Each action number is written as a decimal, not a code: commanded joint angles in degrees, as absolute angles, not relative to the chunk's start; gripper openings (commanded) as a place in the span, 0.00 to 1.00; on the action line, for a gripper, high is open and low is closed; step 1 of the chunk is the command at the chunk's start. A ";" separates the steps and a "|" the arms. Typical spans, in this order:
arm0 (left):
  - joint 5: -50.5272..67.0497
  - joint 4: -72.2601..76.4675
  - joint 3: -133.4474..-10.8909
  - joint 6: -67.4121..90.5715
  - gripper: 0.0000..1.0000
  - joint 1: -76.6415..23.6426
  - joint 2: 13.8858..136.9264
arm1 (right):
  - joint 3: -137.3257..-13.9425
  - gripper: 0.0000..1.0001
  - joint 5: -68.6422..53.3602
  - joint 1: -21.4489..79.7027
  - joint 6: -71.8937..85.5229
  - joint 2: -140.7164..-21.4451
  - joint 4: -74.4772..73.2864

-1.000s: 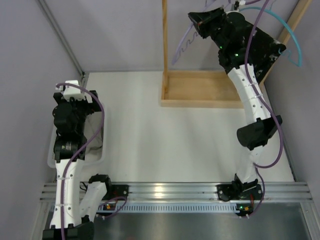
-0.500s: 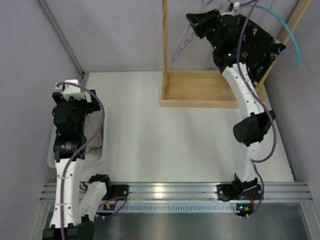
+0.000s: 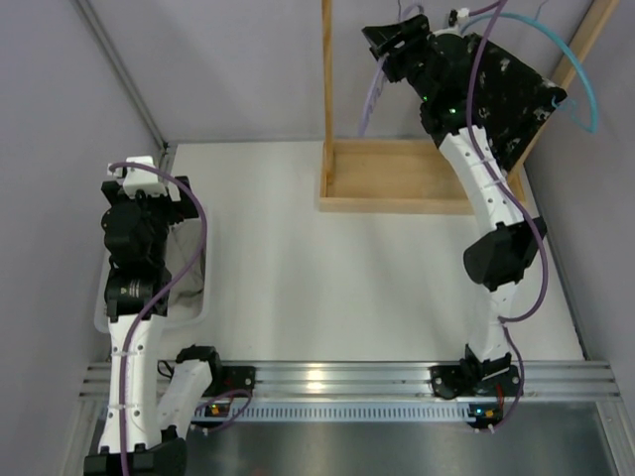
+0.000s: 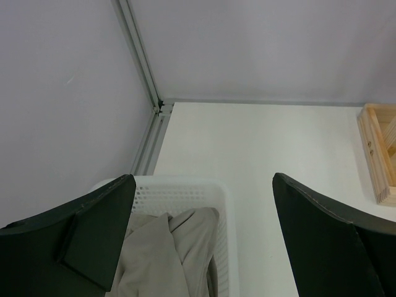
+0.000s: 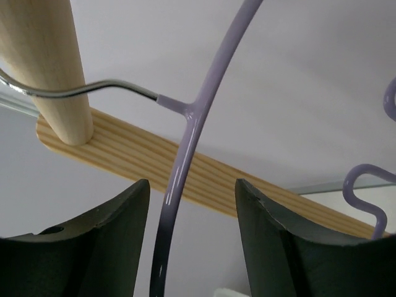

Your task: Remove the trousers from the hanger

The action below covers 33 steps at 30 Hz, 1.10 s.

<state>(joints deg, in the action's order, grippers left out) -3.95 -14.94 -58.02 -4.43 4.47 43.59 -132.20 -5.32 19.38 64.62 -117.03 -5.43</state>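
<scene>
The trousers point(image 4: 167, 247), bunched in the basket point(image 4: 185, 192), look soft and light: grip a thick fold. The hanger point(image 5: 185, 142) is thin and stiff. Right gripper point(image 5: 192, 204) straddles it, unclamped; left gripper point(image 4: 203, 185) fully spread.

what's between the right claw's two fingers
The lilac wire hanger passes through the gap, gripped by neither; the right wrist view shows it.

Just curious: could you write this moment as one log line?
trousers: in basket | hanger: bare, on rack | left claw: open | right claw: open around hanger
</scene>
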 commanded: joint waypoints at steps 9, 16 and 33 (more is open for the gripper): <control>-2.29 -13.62 -59.68 -1.85 0.99 4.75 41.31 | -117.70 0.82 -8.96 19.51 60.29 -99.51 -6.15; -1.85 -13.89 -59.15 -0.53 0.98 4.75 39.90 | -108.03 0.89 -12.22 17.32 56.61 -91.94 -5.89; 4.57 -14.50 -58.71 0.53 0.99 4.75 37.36 | -106.07 0.99 -28.49 0.99 20.34 -73.22 -23.98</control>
